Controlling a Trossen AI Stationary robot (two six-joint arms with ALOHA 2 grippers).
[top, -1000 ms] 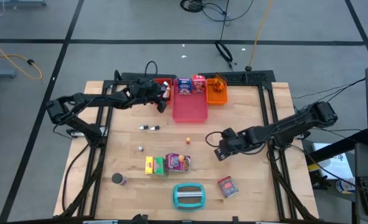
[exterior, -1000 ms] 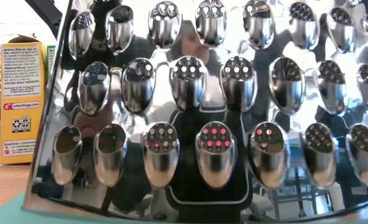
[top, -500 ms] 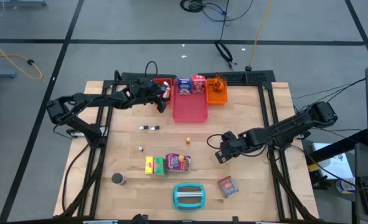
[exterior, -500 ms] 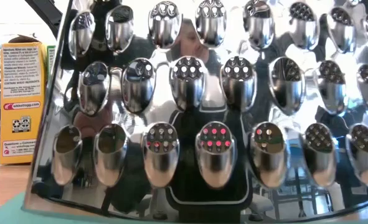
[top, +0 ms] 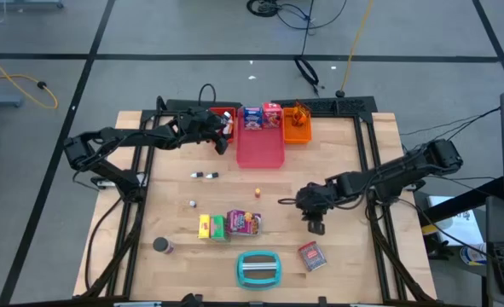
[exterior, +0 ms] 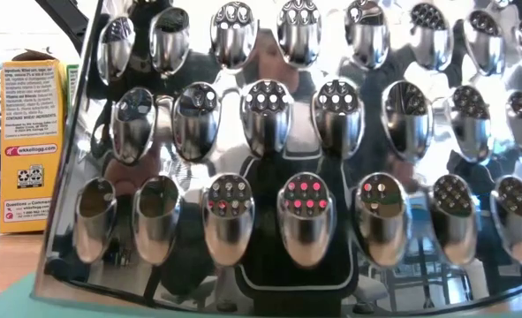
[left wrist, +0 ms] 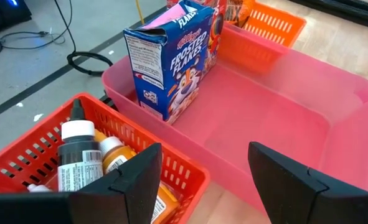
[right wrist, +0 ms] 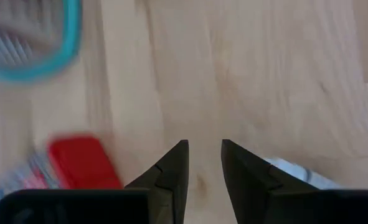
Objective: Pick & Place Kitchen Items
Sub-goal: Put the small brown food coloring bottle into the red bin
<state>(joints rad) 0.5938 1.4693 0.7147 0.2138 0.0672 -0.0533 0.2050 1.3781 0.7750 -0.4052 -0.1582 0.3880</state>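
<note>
The kitchen items lie scattered on the wooden table. A red-white box [top: 311,256] [right wrist: 78,165] is at the near right, and yellow [top: 205,227] and green [top: 218,228] boxes stand beside a purple packet [top: 245,223]. A dark can [top: 161,246] is near left and a tiny bottle [top: 205,175] is mid-table. A blue-white box [left wrist: 171,59] stands in the pink tray [top: 260,149]. My right gripper [top: 316,227] [right wrist: 202,162] hovers just beyond the red-white box, tipped down, its fingers narrowly apart with nothing between them. My left gripper [top: 223,141] [left wrist: 202,171] hangs open over the meeting edges of the red and pink trays.
A teal-and-grey grater [top: 258,268] lies at the near edge and fills the low view [exterior: 287,177]. A red tray [left wrist: 40,162] holding small bottles and an orange tray [top: 297,126] flank the pink tray at the far edge. Bare wood shows at the right of the table.
My right gripper has rolled about its own axis and swung round: it pointed toward the table's left edge, and now it points down toward the near edge and the red-white box. My left arm has kept still.
</note>
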